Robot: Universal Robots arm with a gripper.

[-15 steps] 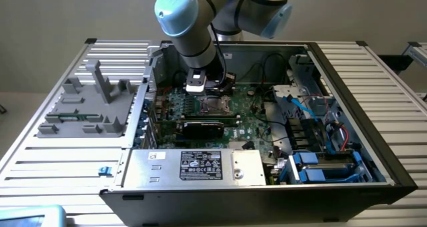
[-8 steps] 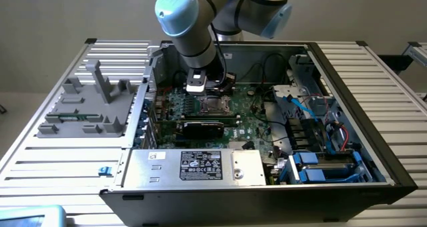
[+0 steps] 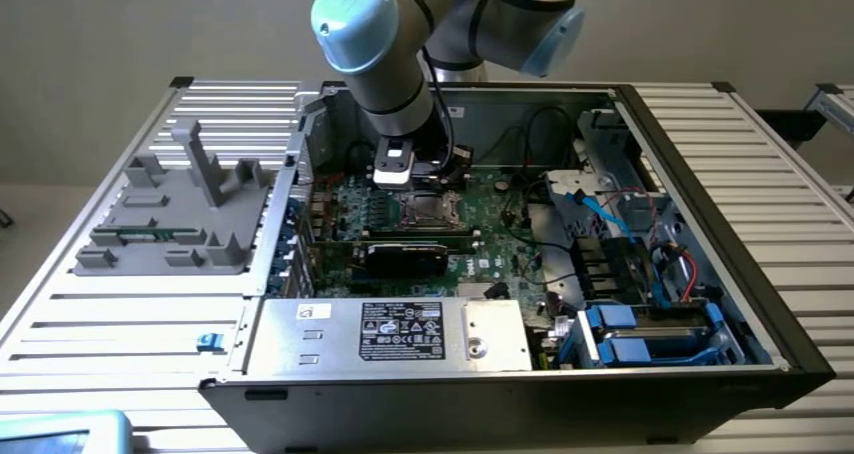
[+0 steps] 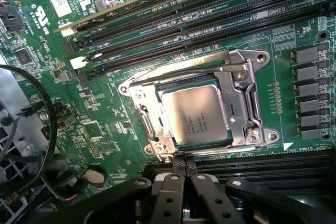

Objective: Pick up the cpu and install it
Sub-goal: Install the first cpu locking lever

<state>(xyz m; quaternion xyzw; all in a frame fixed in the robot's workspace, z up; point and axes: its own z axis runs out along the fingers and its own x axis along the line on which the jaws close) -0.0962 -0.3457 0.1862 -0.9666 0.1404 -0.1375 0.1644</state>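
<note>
I see the cpu (image 4: 195,114) seated in the metal-framed socket (image 4: 247,95) on the green motherboard (image 4: 105,124). My fingers (image 4: 185,167) are closed, holding nothing, their tips just beside the socket's edge.

An open computer case (image 3: 694,304) sits on the slatted worktop (image 3: 120,314), with a grey plastic holder (image 3: 180,219) at the exterior view's left.

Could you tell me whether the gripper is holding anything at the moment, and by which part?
Nothing is held: the black gripper is shut on nothing, beside the silver-topped square cpu lying in its metal-framed socket.
</note>
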